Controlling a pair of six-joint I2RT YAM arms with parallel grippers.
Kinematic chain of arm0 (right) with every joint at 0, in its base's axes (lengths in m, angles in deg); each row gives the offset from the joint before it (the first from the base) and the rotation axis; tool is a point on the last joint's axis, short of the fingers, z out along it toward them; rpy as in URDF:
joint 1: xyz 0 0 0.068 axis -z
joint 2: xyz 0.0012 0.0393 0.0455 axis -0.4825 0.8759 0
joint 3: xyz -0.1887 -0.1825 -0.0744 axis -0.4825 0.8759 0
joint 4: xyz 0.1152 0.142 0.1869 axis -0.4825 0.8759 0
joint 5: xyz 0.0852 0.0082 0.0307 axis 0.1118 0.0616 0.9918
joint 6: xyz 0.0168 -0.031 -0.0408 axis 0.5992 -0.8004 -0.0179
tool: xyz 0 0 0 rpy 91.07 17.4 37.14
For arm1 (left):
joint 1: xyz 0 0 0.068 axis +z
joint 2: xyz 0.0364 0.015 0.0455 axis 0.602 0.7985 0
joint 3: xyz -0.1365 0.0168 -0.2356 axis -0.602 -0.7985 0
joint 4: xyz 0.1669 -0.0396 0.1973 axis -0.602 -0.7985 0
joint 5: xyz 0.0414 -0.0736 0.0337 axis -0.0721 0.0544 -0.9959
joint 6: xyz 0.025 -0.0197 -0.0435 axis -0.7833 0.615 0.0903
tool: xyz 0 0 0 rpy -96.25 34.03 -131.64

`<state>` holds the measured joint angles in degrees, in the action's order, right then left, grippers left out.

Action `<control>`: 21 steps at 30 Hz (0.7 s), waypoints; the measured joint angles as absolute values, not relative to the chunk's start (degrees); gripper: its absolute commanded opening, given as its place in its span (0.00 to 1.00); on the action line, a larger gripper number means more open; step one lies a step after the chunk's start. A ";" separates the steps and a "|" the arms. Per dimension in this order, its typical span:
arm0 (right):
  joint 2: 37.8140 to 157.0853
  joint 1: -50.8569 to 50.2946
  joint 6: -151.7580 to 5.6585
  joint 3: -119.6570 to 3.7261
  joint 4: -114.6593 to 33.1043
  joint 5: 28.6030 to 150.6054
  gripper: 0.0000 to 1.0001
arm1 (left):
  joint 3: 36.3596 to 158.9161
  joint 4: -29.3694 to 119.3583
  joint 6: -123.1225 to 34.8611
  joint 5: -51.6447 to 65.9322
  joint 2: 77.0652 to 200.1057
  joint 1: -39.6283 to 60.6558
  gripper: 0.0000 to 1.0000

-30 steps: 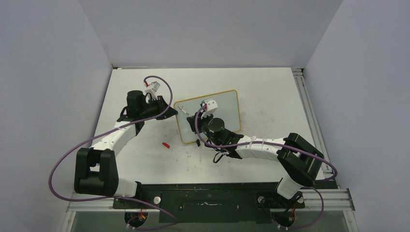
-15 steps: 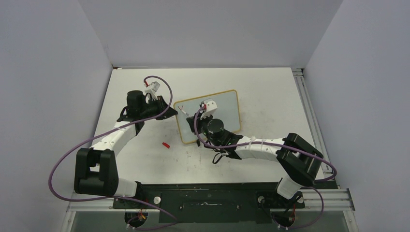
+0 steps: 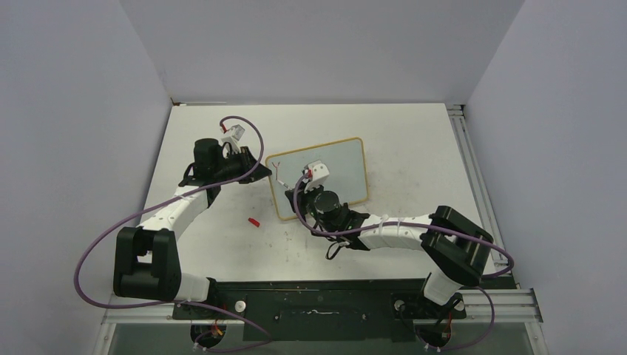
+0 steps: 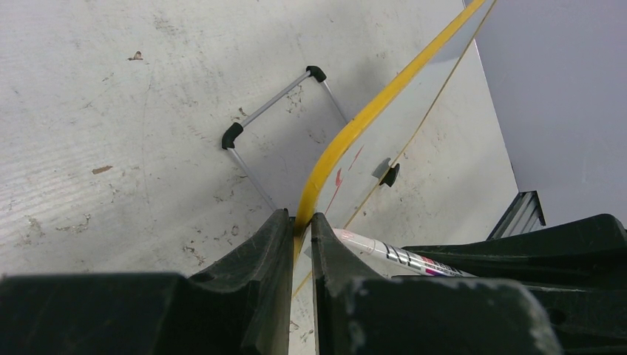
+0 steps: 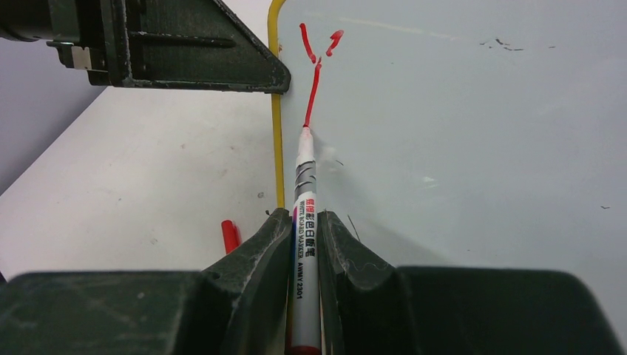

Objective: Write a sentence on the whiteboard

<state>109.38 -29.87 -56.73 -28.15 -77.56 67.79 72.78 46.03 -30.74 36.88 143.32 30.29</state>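
The bench (image 3: 414,148) carries the whiteboard (image 3: 347,166) near its middle, propped up on its stand with its face turned toward the arms.

The left hand (image 4: 299,222) reaches in from the board's 9 o'clock. Its jaws are narrowed onto the yellow-tan frame at that edge, bracing the board. The right hand (image 5: 303,218) comes from about 5 o'clock, clamped on a whiteboard marker (image 5: 304,185) whose tip meets the white surface.

Of the sentence (image 5: 314,81), only a first capital Y can be read. It has two short arms and a long tail running down to the marker tip, and it sits in the board's top corner nearest the left hand. I judge the task barely begun: one letter is down or just finishing, and every other word is left. The rest of the board is bare apart from small dark specks.

A red cap (image 3: 253,221) lies on the bench at roughly 8 o'clock from the board, apart from it.

From above, the right wrist leaves the corner being written on in view, so the red Y shows there. The right wrist view cuts off the board's far side and lower edge, and the marker's rear end. The left wrist view shows the board edge-on, plus one wire foot (image 4: 233,137) with black tips. How hard the tip presses cannot be told.
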 measured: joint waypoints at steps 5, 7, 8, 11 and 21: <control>109.36 -30.51 -56.73 -27.98 -77.25 67.57 0.05 | 72.78 45.96 -30.74 36.88 143.12 30.29 0.00; 109.18 -30.79 -56.84 -27.96 -76.86 67.42 0.05 | 72.78 45.94 -30.74 36.92 143.03 30.29 0.00; 108.92 -30.90 -56.95 -27.96 -76.51 67.37 0.05 | 72.78 45.92 -30.74 36.92 142.99 30.29 0.00; 107.68 -31.21 -57.19 -27.96 -75.74 67.26 0.05 | 72.78 45.90 -30.74 36.99 142.71 30.29 0.00; 104.55 -30.66 -58.72 -27.96 -75.24 65.58 0.05 | 72.78 45.70 -30.74 37.01 142.47 30.29 0.00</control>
<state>104.55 -30.66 -58.72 -27.96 -75.24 65.58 72.78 45.70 -30.74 37.01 142.47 30.29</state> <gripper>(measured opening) 0.152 0.104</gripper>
